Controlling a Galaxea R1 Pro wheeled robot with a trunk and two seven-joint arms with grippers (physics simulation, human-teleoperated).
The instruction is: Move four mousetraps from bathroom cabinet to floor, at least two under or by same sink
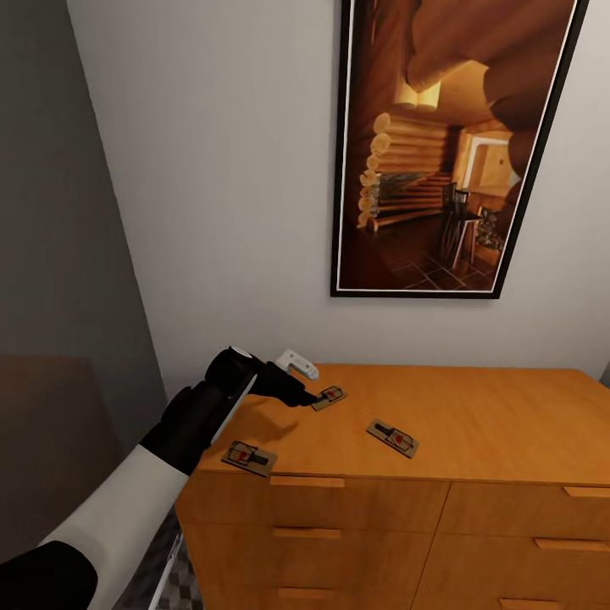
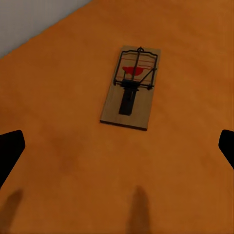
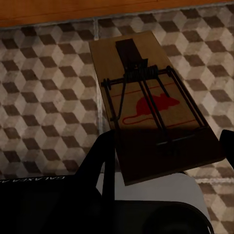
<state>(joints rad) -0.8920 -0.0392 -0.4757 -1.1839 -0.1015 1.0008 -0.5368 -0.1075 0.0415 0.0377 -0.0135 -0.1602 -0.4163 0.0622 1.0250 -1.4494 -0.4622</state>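
Three mousetraps lie on the orange-brown cabinet top: one at the back, one in the middle, one at the front left corner. My left gripper hovers just left of the back mousetrap, open, its dark fingertips spread wide with nothing between them. My right gripper is shut on another mousetrap, holding it by one end above the cube-patterned bathroom floor.
A large framed picture hangs on the white wall behind the cabinet. A grey wall stands close on the left. The cabinet's drawer fronts face me, and a strip of its wood shows beyond the held trap.
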